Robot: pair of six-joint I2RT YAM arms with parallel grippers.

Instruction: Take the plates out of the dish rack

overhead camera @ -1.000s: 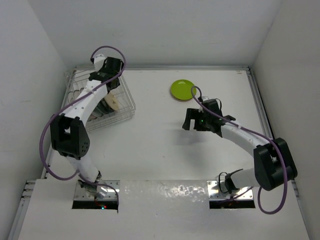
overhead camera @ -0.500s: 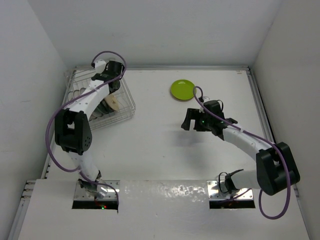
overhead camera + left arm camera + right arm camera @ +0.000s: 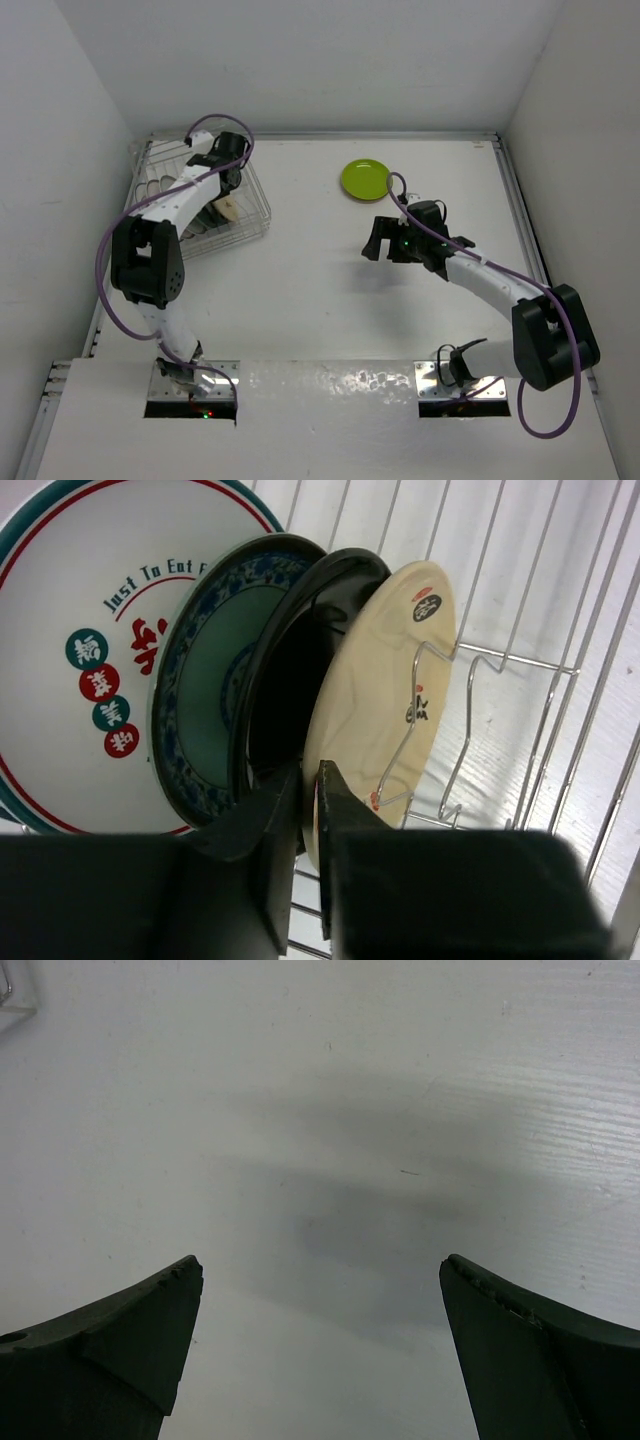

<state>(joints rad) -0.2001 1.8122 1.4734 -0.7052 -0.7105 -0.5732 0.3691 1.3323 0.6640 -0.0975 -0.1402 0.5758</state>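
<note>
The dish rack point(image 3: 255, 205) stands at the table's far left. In the left wrist view its wires point(image 3: 520, 660) hold several upright plates: a white plate with red and teal marks point(image 3: 90, 630), a teal-patterned plate point(image 3: 215, 670), a black plate point(image 3: 300, 650) and a cream yellow-brown plate point(image 3: 390, 680). My left gripper point(image 3: 308, 780) is shut on the upper rim of the cream plate, which stands in its slot; it also shows in the top view point(image 3: 226, 180). A lime green plate point(image 3: 366, 179) lies flat on the table. My right gripper point(image 3: 378, 240) is open and empty above bare table point(image 3: 320, 1270).
White walls enclose the table on the left, back and right. The rack sits close to the left wall. The lime green plate lies just behind my right gripper.
My left wrist has shifted slightly right and down into the rack at the cream plate. The right arm has barely moved.
</note>
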